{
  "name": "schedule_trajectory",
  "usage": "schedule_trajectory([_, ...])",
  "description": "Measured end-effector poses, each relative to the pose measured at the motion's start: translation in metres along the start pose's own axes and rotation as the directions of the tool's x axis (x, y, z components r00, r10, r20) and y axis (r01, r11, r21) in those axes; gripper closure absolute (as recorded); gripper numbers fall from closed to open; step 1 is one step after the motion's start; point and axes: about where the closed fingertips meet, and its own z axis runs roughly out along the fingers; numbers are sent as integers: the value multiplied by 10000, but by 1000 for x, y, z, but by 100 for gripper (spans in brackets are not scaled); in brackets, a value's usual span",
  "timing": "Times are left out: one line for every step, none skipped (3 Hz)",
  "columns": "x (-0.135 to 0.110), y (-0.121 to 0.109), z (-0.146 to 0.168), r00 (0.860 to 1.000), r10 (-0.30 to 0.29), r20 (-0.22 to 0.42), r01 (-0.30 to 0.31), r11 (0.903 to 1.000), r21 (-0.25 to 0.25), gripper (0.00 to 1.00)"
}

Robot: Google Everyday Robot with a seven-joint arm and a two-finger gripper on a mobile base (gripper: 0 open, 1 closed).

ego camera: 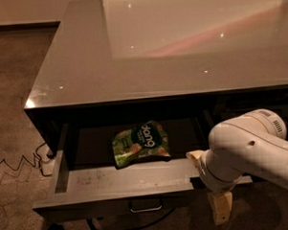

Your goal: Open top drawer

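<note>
The top drawer (pixel 123 182) stands pulled out from under the grey table top. Its dark front with a small metal loop handle (pixel 145 205) faces me at the bottom. A green snack bag (pixel 140 142) lies on its inner floor. My gripper (pixel 207 181) is at the drawer's right front corner, mostly hidden behind my white wrist. One tan fingertip (pixel 195 155) shows above the drawer's front edge and the other (pixel 220 207) hangs below it, in front of the drawer face. The fingers stand apart and hold nothing that I can see.
The glossy table top (pixel 179 43) overhangs the drawer. A dark neighbouring column (pixel 249 105) is to the right, behind my arm. A cable (pixel 17 163) and a plug lie on the carpet to the left. Table legs and cords show below the drawer.
</note>
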Motion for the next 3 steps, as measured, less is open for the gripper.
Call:
schedule_trajectory([7, -11, 5, 9998, -71, 194, 72, 10000, -30, 0])
schedule_trajectory([9, -28, 0, 9993, -297, 241, 295, 9995, 73, 0])
schedule_trajectory([8, -41, -2, 9980, -529, 348, 534, 9985, -126, 0])
